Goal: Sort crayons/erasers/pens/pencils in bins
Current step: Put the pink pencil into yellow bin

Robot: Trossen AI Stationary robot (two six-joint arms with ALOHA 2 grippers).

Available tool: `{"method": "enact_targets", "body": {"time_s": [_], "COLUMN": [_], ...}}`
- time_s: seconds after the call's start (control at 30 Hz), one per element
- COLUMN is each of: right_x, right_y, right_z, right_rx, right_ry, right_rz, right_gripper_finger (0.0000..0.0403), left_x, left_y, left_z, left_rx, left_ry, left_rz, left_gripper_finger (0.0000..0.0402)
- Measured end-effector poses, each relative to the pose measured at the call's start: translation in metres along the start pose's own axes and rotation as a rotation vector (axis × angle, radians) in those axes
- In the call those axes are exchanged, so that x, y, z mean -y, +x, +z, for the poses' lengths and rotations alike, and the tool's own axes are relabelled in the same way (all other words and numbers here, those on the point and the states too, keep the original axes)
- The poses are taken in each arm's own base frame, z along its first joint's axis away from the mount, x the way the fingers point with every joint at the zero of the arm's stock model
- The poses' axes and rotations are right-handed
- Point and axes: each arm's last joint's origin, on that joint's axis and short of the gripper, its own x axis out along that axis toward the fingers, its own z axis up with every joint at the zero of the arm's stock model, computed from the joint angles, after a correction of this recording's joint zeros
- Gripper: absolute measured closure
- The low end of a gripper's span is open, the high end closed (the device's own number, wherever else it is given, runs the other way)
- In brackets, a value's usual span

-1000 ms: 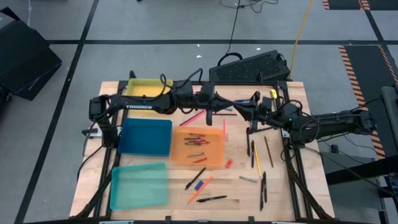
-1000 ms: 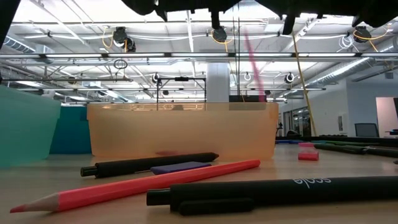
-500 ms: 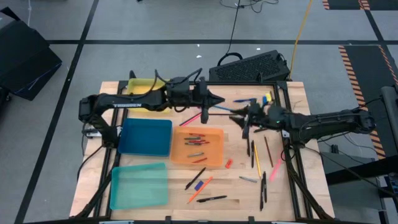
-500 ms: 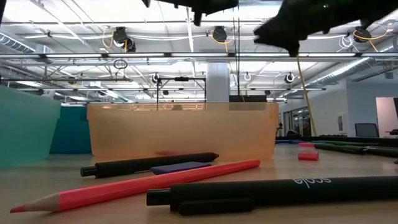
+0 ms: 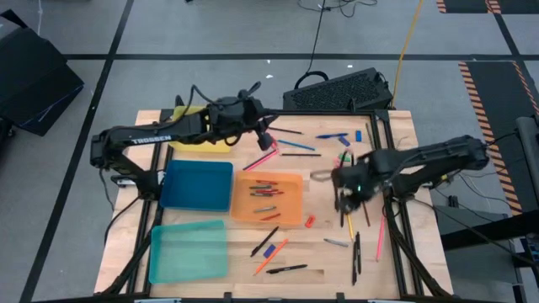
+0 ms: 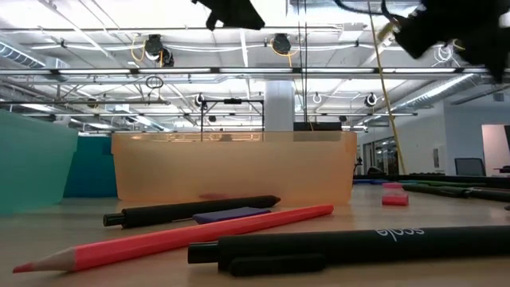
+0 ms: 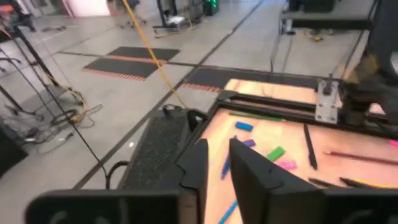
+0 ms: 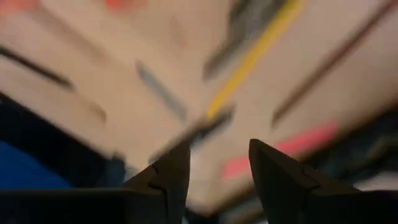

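Observation:
My left gripper [image 5: 268,135] [image 7: 217,155] hovers over the far middle of the table, its fingers a narrow gap apart and holding nothing. A pink pencil [image 5: 263,158] lies flat just near of it. My right gripper [image 5: 341,198] [image 8: 217,162] is open and points down above a yellow pencil [image 5: 347,215] [image 8: 255,56] and dark pens [image 5: 357,252] on the right half. Crayons [image 5: 265,192] lie in the orange bin [image 5: 290,220]. The yellow bin [image 5: 195,114], blue bin [image 5: 198,185] and teal bin [image 5: 187,251] stand to the left. Erasers [image 5: 358,135] [image 7: 275,152] lie at the far right.
Another pink pencil [image 5: 381,236] lies along the table's right edge. A red eraser [image 5: 309,222], a red pencil [image 5: 271,257] [image 6: 183,239] and pens [image 5: 286,269] [image 6: 366,243] lie near the front edge. A black keyboard-like box [image 5: 337,91] sits beyond the far edge.
My left gripper has drawn back toward the table's far left. My right gripper has swung from the far middle toward the near right and tipped downward. A pink pencil that hung in the air beside the orange bin now lies at the right edge.

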Motion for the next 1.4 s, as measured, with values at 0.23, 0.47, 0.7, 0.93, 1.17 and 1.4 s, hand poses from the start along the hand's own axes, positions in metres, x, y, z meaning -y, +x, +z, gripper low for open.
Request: {"method": "enact_targets", "body": {"time_s": [0.23, 0.47, 0.7, 0.93, 1.17, 1.4], "right_x": [-0.006, -0.001, 0.02, 0.038, 0.051, 0.064], "right_y": [0.059, 0.108, 0.142, 0.155, 0.164, 0.178], "right_z": [-0.03, -0.043, -0.055, -0.061, -0.059, -0.051], "right_rx": [-0.196, -0.194, -0.213, -0.221, -0.238, -0.262], "right_ry": [0.199, 0.344, 0.455, 0.509, 0.525, 0.533], "right_rz": [-0.123, -0.057, -0.078, -0.111, -0.136, -0.073], "right_gripper_finger": [0.0245, 0.0245, 0.0245, 0.0245, 0.0245, 0.0281], "left_x": [0.0, 0.001, 0.004, 0.009, 0.009, 0.009], "left_y": [-0.004, -0.005, -0.007, -0.009, -0.009, -0.008], "left_z": [-0.01, -0.02, -0.027, -0.028, -0.028, -0.025], "left_rx": [-0.114, -0.207, -0.281, -0.296, -0.289, -0.261], "left_ry": [0.019, 0.085, 0.112, 0.124, 0.122, 0.108], "left_rz": [-0.006, -0.036, -0.051, -0.069, -0.071, -0.068], "left_gripper_finger": [0.0238, 0.0191, 0.0188, 0.0188, 0.0188, 0.0188]}}
